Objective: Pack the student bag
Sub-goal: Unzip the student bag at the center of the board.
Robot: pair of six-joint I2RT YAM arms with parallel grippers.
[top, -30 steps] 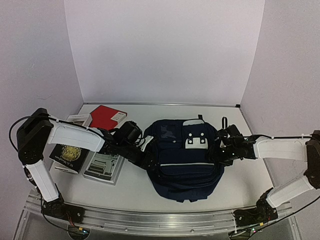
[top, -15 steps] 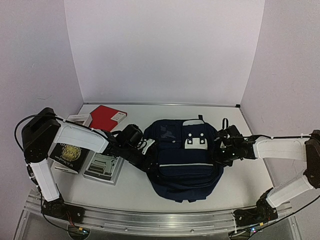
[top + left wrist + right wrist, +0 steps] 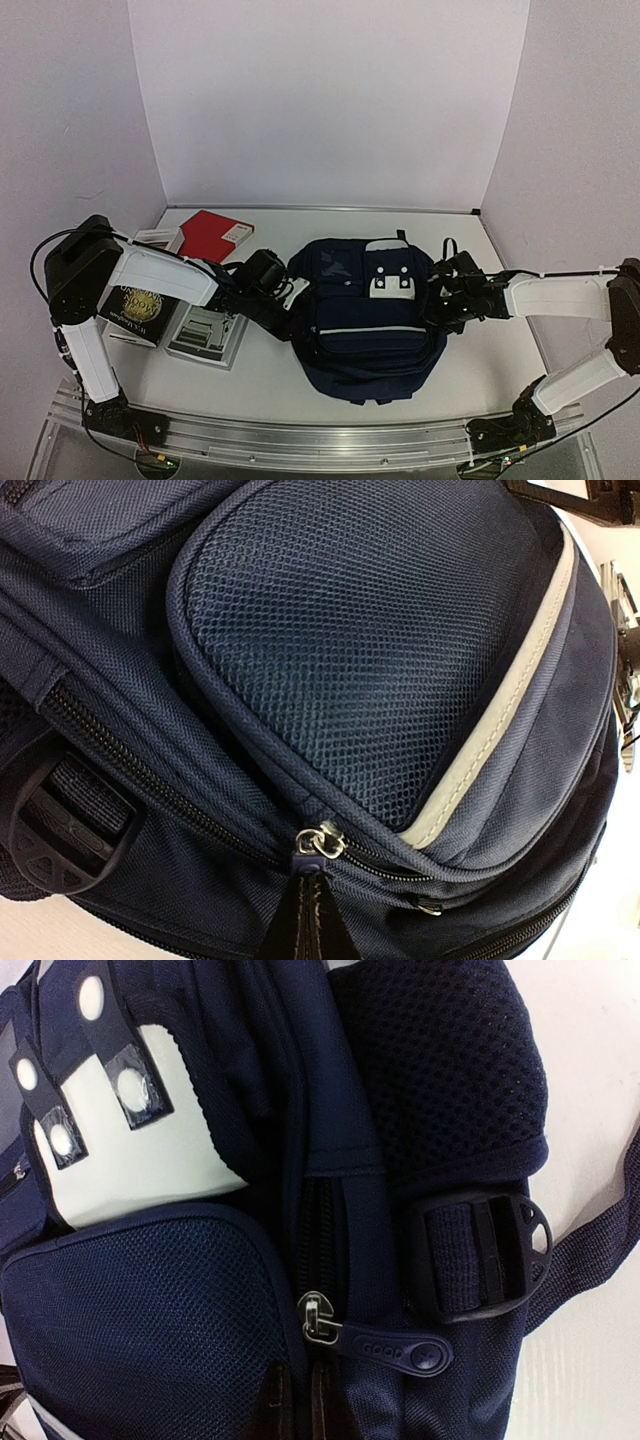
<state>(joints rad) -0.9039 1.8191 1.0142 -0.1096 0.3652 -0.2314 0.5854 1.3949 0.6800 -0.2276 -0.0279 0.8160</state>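
Likely unzipping student bag (image 3: 365,325), centre frame | left gripper (image 3: 296,320) at zipper pull (image 3: 318,842) — hold unclear | right gripper (image 3: 437,303) — also unclear | best: draw along teeth, bag braced

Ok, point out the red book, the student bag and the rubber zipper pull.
red book (image 3: 212,235), top external view, middle of its cover
student bag (image 3: 365,345), top external view, front pocket
zipper pull (image 3: 395,1348), right wrist view, rubber tab

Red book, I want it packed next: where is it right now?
In the top view the red book lies at the table's far left, near the back wall, left of the backpack.
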